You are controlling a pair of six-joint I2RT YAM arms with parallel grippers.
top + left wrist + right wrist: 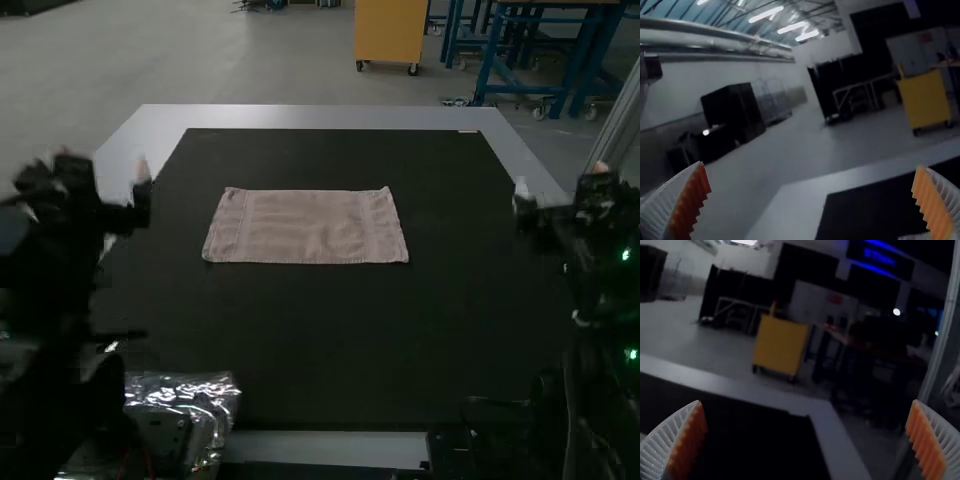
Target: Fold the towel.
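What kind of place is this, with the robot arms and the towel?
It's probably a robot workshop or lab. A left arm and a right arm stand at a table, and a towel lies flat between them, maybe for folding practice.

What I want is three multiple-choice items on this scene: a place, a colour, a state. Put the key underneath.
1. Where does the towel lie?
A) On the floor
B) On the black mat
C) In the left gripper

2. What colour are the left gripper's pads?
A) Blue
B) Green
C) Orange

3. How does the right gripper stand?
A) Open
B) Shut on the towel
C) Shut on nothing

1: B, the high view shows black mat all around it.
2: C, the left wrist view shows orange pads.
3: A, its fingers stand wide apart in the right wrist view.
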